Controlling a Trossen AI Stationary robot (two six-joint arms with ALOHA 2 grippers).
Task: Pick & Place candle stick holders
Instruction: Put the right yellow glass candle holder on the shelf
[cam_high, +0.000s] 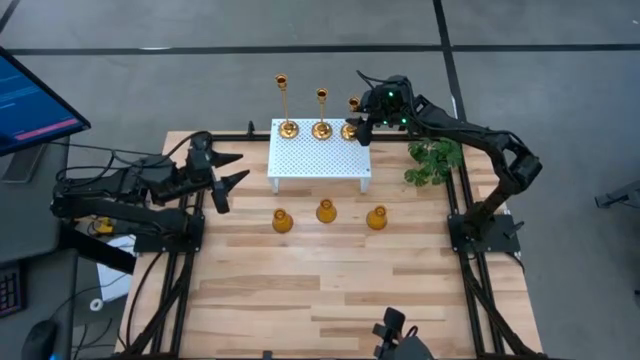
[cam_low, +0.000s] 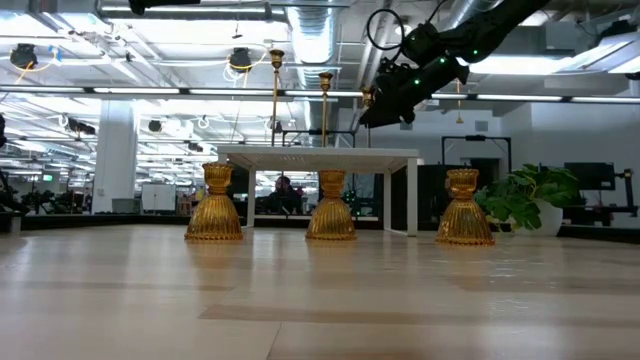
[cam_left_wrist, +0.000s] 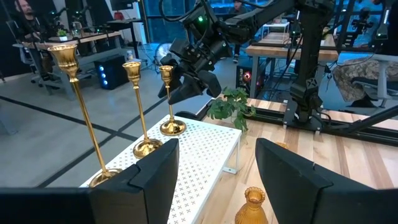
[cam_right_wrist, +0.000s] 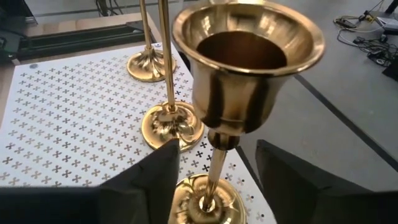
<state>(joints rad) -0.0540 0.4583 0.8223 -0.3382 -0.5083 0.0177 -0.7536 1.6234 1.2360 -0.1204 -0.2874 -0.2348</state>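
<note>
Three brass candlesticks stand by their round bases along the far edge of a white perforated shelf (cam_high: 315, 158): left (cam_high: 286, 127), middle (cam_high: 321, 127), right (cam_high: 351, 128). My right gripper (cam_right_wrist: 217, 149) is open above the shelf's far right corner. Its fingers stand on either side of the right candlestick's thin stem (cam_right_wrist: 216, 171), below the cup (cam_right_wrist: 249, 59), without touching it. Three amber bulb-shaped holders (cam_high: 282, 221), (cam_high: 326, 211), (cam_high: 376, 217) stand on the table in front of the shelf. My left gripper (cam_high: 232, 168) is open and empty, left of the shelf.
A green leafy plant (cam_high: 435, 160) stands right of the shelf, under my right arm. The wooden table (cam_high: 330, 290) lies bare on the near side of the amber holders. A monitor (cam_high: 30, 100) stands off the table's far left.
</note>
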